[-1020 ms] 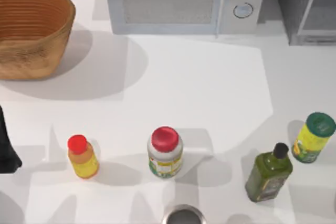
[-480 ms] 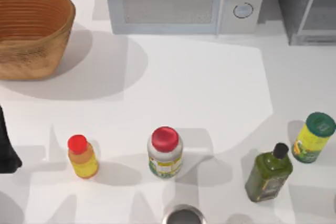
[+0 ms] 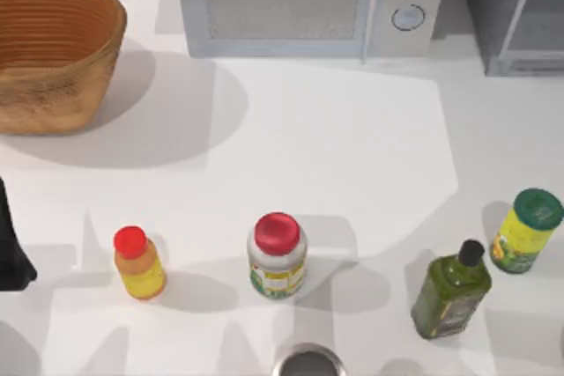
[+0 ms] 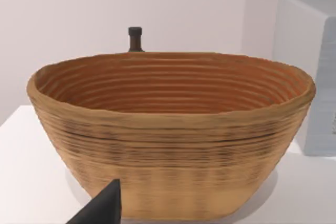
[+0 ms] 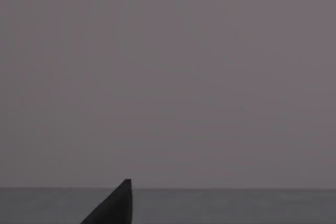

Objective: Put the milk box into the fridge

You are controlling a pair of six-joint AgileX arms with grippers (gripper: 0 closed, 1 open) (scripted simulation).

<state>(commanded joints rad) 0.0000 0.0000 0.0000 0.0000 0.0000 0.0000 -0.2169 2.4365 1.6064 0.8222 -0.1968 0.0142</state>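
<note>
Fridge (image 3: 515, 11) stands upright at the table's far right corner; both arms' jaws state cannot be told

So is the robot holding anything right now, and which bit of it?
Nothing looks held. The left gripper faces the basket, the right gripper a plain grey surface; no object sits at either.

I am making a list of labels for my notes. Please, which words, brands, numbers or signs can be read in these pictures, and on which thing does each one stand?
None can be read.
White jar, red cap: colourful label, print too blurred.
Dark green bottle: label blurred.
Yellow bottle, green cap: label blurred.
Small yellow bottle, red cap: no legible text.
Microwave: two dials, no legible marks.
</note>
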